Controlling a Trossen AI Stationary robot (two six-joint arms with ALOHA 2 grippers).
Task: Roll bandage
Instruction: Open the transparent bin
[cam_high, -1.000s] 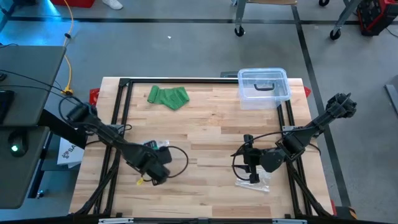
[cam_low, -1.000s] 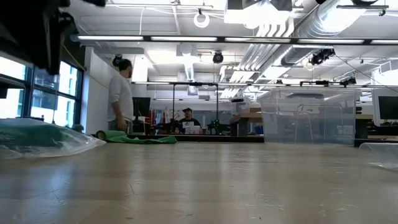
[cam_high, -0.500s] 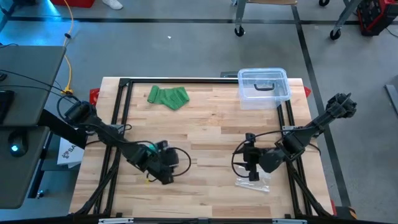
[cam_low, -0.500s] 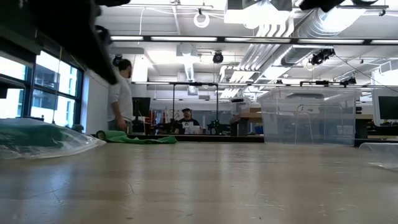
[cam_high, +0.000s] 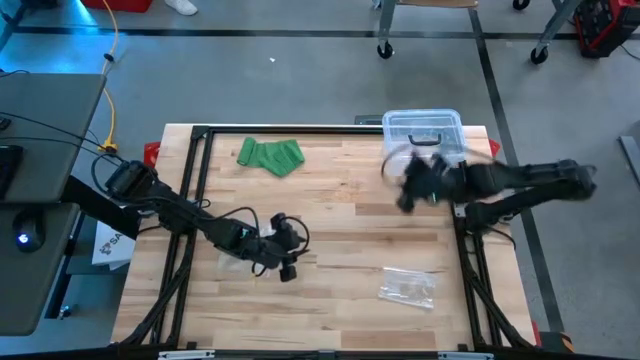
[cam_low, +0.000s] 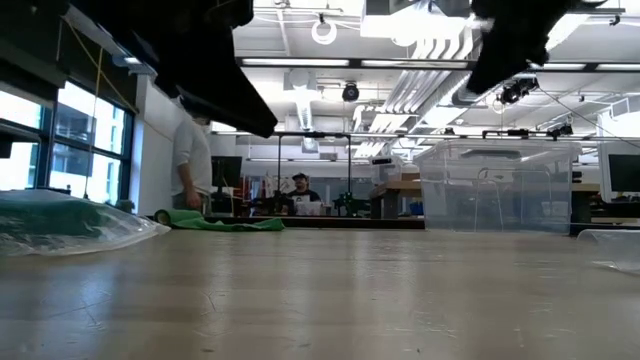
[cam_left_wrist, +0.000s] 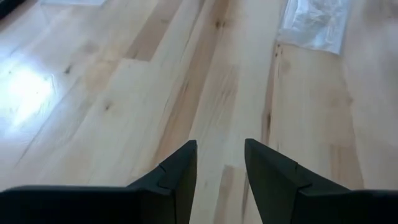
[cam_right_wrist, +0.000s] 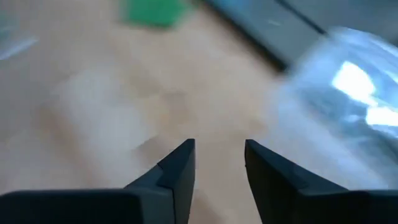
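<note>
Bandage (cam_high: 271, 156) far corner, well apart left gripper (cam_high: 288, 268).

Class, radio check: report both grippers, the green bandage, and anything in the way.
Left gripper open, empty, raised above table's middle. Right gripper open, empty, beside the clear bin. Green bandage unrolled at far edge, untouched. Plastic bag lies front right.

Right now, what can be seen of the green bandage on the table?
The green bandage lies on the far left part of the wooden table, near the black frame rail. It looks like soft green cloth, loosely bunched and rumpled, not rolled tight. From the low view it is a flat, low heap resting on the tabletop. Nothing touches it: both arms are well away from it, and the clear lidded box sits apart at the far right.
</note>
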